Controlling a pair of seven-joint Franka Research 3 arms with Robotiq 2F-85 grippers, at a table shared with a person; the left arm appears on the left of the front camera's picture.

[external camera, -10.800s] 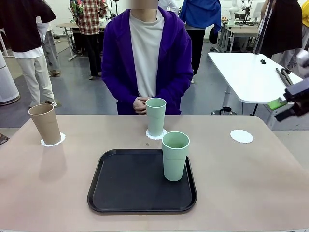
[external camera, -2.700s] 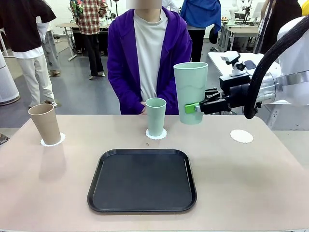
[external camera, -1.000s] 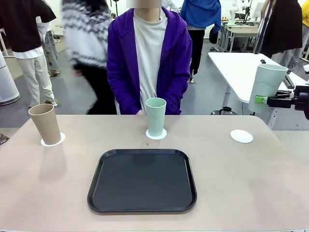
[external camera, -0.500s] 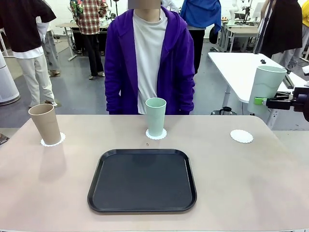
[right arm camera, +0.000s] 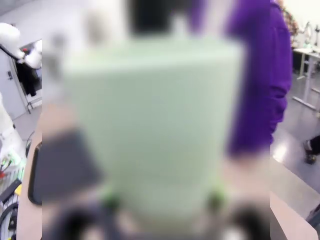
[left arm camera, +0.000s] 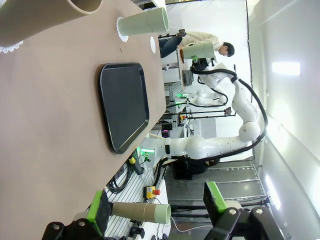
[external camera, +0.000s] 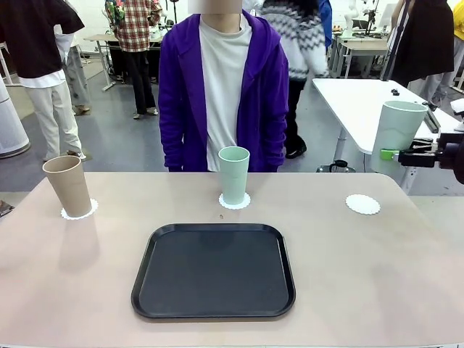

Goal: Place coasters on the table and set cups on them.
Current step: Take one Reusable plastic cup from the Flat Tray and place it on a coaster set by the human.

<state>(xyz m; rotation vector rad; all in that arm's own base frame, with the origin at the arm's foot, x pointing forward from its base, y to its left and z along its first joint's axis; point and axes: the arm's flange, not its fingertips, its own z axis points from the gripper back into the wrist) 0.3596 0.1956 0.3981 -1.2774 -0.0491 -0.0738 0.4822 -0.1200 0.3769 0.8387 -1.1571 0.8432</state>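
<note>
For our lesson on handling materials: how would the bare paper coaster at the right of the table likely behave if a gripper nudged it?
The bare coaster looks thin and flat with a lacy edge, so it is probably very light and floppy. Nothing weighs it down, so a nudge would likely slide or crumple it on the smooth table. Its flatness gives fingers little to grip.

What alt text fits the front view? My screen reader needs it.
The right gripper holds a mint cup in the air above the table's far right edge, near a bare coaster. A tan cup and another mint cup stand on coasters behind a black tray.
</note>
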